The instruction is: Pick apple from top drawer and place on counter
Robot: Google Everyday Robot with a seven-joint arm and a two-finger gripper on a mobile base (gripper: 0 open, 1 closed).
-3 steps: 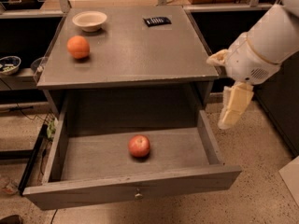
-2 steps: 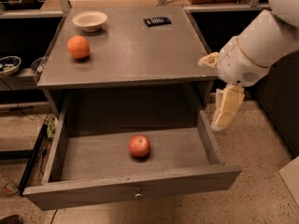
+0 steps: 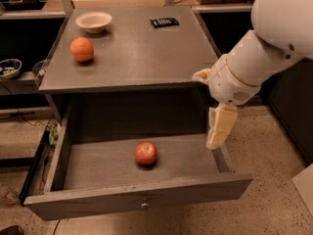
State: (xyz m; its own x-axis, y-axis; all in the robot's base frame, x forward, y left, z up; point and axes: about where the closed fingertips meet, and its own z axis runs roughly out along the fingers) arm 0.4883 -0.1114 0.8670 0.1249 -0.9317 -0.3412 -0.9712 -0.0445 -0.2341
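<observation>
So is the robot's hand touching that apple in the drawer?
Apart. The camera view shows the gripper hanging at the right side of the top drawer, with a stretch of bare drawer floor between it and the apple.

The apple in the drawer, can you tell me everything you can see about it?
The apple is small, round and red, paler toward its top, with smooth skin, and it looks whole. It sits by itself on the grey wooden floor of the open top drawer, about midway across and touching none of the walls. Nothing holds it. The gripper hangs apart from it, up over the drawer's right side.
</observation>
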